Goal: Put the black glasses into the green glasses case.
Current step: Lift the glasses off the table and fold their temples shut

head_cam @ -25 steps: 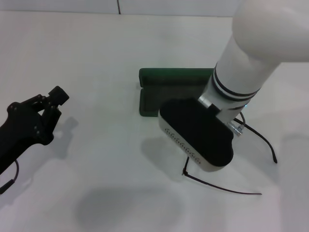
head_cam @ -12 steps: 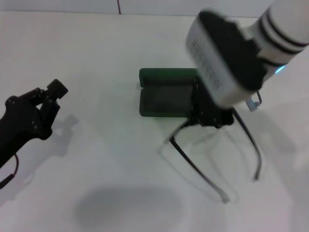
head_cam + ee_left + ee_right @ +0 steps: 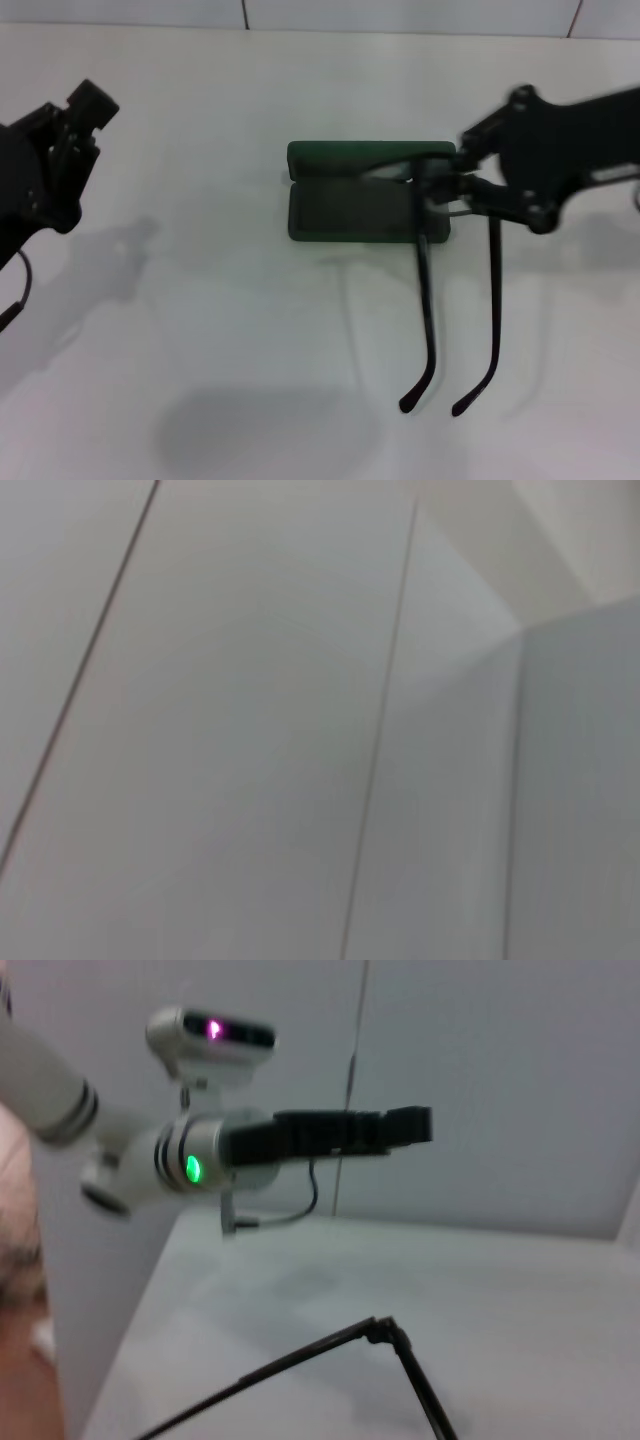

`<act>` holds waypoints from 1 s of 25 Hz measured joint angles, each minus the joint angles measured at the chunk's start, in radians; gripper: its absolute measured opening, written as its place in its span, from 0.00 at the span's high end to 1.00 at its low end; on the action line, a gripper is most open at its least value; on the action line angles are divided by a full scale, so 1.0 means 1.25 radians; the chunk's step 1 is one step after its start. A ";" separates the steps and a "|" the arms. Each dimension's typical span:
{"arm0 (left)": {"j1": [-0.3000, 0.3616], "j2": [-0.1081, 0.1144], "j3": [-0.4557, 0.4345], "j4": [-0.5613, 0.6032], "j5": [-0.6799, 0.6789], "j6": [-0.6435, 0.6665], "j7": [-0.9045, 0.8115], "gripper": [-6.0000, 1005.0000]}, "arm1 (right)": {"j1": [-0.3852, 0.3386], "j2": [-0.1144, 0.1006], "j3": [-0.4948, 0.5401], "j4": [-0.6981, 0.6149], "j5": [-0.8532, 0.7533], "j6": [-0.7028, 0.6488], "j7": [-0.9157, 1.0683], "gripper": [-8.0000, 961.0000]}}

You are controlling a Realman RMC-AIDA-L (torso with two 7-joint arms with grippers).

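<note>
Black wire was all I had hold of: the right gripper (image 3: pixel 440 190) was clamped on the front of the black glasses (image 3: pixel 428 300), pinching the frame just above the right-hand end of the green glasses case (image 3: pixel 350 205). The case lay open on the white table (image 3: pixel 200 330), lid (image 3: pixel 350 157) folded back on the far side, lining up.

My worry was the temples. Both were unfolded and hung down and toward me, well past the near edge of the case, their tips (image 3: pixel 408 404) low over the table. Lowered like that, I judged the glasses would straddle the rim instead of dropping in, or a temple would catch the wall and drag the case sideways. The grip also looked thin, on a slim frame, so a twist in the fingers seemed possible.

Relative to the pincer, the frame sat right between the fingertips, with the temples trailing away below it; in the right wrist view a hinge and one temple (image 3: pixel 385 1335) crossed the lower part.

My left gripper (image 3: pixel 75 125) stood off at the far left, well clear of the case; its fingers were closed.
</note>
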 joint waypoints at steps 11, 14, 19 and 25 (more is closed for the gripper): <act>-0.091 -0.009 0.042 -0.005 -0.004 0.112 -0.014 0.96 | -0.151 -0.002 0.040 0.290 0.384 0.068 -0.184 0.89; -0.134 -0.008 0.117 0.001 -0.004 0.113 -0.014 0.96 | -0.137 -0.001 0.050 0.343 0.394 0.076 -0.186 0.89; -0.194 -0.009 0.256 0.027 -0.004 0.113 -0.007 0.96 | -0.070 0.005 0.020 0.460 0.397 0.128 -0.185 0.89; -0.227 -0.017 0.309 0.017 -0.010 0.109 0.002 0.96 | 0.009 0.006 -0.058 0.537 0.401 0.177 -0.181 0.89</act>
